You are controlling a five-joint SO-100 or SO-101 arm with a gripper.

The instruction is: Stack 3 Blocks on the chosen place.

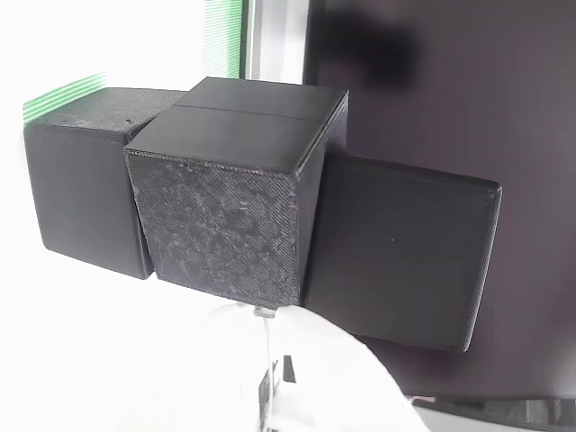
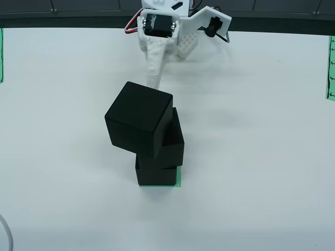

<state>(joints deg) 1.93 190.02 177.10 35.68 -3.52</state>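
In the overhead view, three black cubes stand stacked on the green striped patch (image 2: 179, 181), of which a thin edge shows. The bottom cube (image 2: 156, 177) and the middle cube (image 2: 170, 146) sit roughly in line. The top cube (image 2: 138, 125) is twisted and overhangs to the left. My white gripper (image 2: 170, 70) stands open behind the stack, and its long finger (image 2: 154, 65) reaches the top cube's far corner. Close up in the gripper's own view, a rough-faced cube (image 1: 220, 211) is flanked by black cubes on the left (image 1: 85, 189) and right (image 1: 405, 261), with a white fingertip (image 1: 270, 360) just below.
White table (image 2: 251, 157) all round the stack. Green striped strips lie at the overhead view's right edge (image 2: 331, 68) and left edge (image 2: 1, 55). A dark band (image 2: 78, 13) runs along the far side. A pale cable (image 2: 6, 232) curls at the bottom left.
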